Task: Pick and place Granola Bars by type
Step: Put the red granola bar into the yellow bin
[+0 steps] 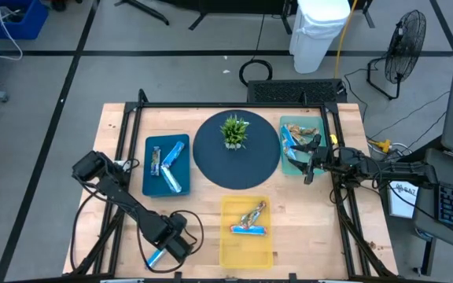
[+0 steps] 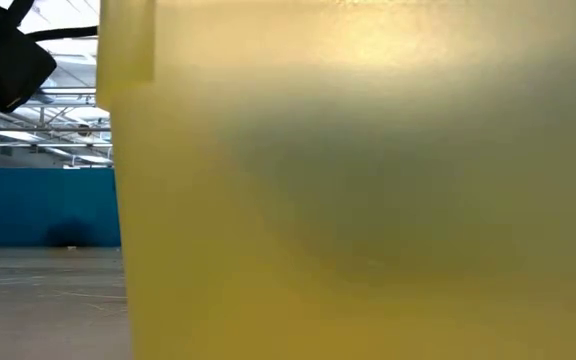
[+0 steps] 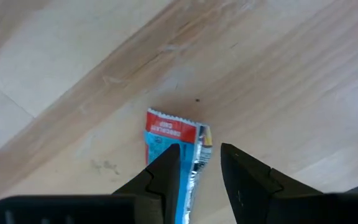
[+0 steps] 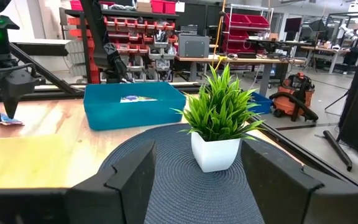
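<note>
Blue bar lying at the table's near-left corner.
You had the left gripper (image 3: 201,165) part open over the blue granola bar (image 3: 173,134); its light, slick, crinkly wrapper probably needed a mid-body hold. Right gripper (image 4: 197,171) hung open, empty.

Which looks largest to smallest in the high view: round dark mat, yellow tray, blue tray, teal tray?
1. Round dark mat
2. Yellow tray
3. Blue tray
4. Teal tray, though the right arm hides part, so third and fourth are unsure.
</note>
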Tool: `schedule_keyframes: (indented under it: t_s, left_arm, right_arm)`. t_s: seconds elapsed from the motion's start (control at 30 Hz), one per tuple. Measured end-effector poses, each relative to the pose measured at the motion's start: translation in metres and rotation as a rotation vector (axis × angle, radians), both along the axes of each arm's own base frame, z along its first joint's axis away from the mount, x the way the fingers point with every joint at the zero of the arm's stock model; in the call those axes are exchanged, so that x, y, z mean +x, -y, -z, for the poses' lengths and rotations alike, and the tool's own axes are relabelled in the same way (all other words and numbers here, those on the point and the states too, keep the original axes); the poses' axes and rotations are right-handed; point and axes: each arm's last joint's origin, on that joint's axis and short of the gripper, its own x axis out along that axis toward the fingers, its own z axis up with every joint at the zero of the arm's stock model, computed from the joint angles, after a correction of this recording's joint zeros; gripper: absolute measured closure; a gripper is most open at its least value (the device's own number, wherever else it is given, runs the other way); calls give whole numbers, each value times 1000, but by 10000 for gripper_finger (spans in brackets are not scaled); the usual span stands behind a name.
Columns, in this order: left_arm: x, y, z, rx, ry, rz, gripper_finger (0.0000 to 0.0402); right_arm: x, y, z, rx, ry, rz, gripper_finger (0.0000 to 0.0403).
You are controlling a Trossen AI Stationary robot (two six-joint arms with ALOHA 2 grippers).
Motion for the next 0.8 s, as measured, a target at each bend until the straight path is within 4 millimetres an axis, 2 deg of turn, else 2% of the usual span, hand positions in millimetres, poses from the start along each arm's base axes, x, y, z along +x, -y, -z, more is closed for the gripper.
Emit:
schedule_keyframes:
  t_s: [0.33, 0.8]
  left_arm:
    - [-5, 7, -1, -102, -98, -47, 282]
    - [-17, 19, -1, -104, -131, -89, 282]
  right_arm:
    - [0, 0, 0, 0, 0, 0, 177]
    - [0, 0, 0, 0, 0, 0, 177]
